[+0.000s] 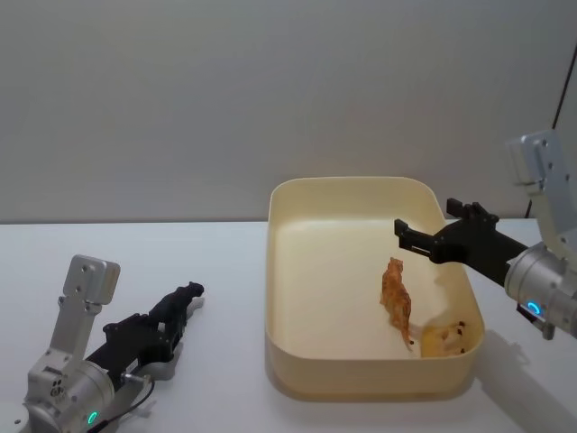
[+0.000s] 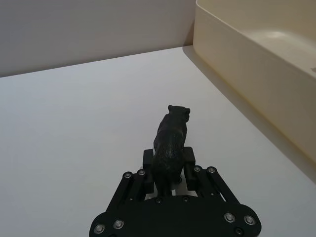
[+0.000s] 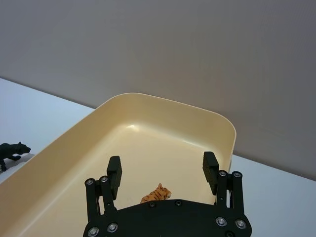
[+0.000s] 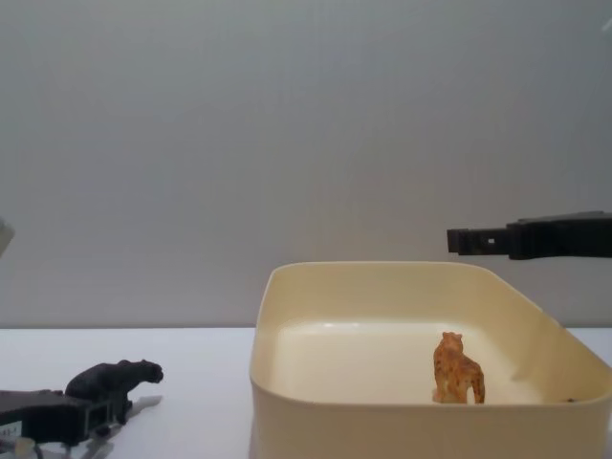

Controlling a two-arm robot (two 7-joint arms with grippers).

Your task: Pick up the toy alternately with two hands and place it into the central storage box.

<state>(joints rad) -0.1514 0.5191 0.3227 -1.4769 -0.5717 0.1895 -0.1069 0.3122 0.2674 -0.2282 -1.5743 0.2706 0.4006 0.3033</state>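
Note:
A black panther toy [image 1: 185, 302] [image 2: 170, 140] [image 4: 115, 378] is on the white table left of the central storage box [image 1: 343, 183] [image 4: 382, 271]. My left gripper [image 1: 167, 334] [image 2: 168, 158] is shut on its hindquarters, with a finger [image 2: 148, 159] pressed against each flank. My right gripper [image 1: 426, 219] [image 3: 163, 169] [image 4: 461, 239] hovers open and empty above the right side of the box [image 3: 163, 101]. Below it, an orange tiger toy [image 1: 395, 298] [image 3: 155, 194] [image 4: 457, 368] stands on the box floor.
A pale yellow toy [image 1: 444, 338] lies in the box's near right corner. The box wall [image 2: 247, 49] rises just right of the panther. White tabletop [image 1: 135, 262] stretches around the left arm, and a grey wall stands behind.

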